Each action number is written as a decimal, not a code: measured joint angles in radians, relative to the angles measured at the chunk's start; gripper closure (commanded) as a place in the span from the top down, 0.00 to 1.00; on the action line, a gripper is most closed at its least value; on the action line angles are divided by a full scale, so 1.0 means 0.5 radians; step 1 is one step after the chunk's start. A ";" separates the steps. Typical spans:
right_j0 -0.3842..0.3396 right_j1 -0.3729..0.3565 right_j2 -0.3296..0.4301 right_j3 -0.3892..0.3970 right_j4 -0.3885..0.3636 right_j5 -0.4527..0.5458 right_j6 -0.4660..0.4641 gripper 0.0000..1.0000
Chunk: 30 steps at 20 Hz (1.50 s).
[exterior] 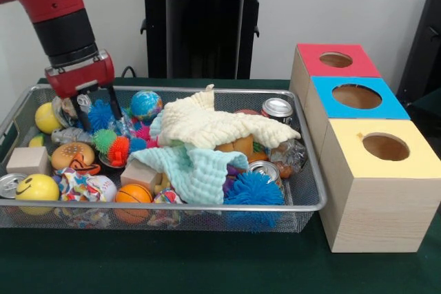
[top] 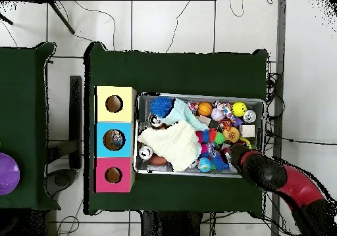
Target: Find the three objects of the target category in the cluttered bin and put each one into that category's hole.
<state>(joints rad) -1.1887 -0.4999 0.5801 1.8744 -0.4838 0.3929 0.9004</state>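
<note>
The tool (exterior: 98,111) hangs spread over the wire mesh bin's (exterior: 303,206) clutter; the blue spiky rubber ball (exterior: 102,113) beneath looks soft, light, best pinched across its middle.

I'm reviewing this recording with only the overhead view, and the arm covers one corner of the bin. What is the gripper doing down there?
Observer: From the front, the gripper reaches down inside the bin, at a small blue spiky ball. I cannot tell whether it holds the ball.
Reviewer: Is anything hidden beneath the cream cloth?
Observer: Yes. An orange round thing peeks out from under the cream cloth, just above a teal cloth.
</note>
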 measured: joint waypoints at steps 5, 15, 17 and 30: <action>-0.015 0.003 -0.003 0.108 0.000 -0.019 0.000 1.00; -0.033 0.045 -0.019 0.206 0.002 -0.039 0.000 1.00; -0.034 0.054 -0.020 0.205 0.002 -0.052 0.000 1.00; 0.018 0.052 -0.071 0.171 0.002 -0.078 0.000 1.00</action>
<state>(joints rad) -1.1799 -0.4737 0.5445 1.9600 -0.4830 0.3539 0.9004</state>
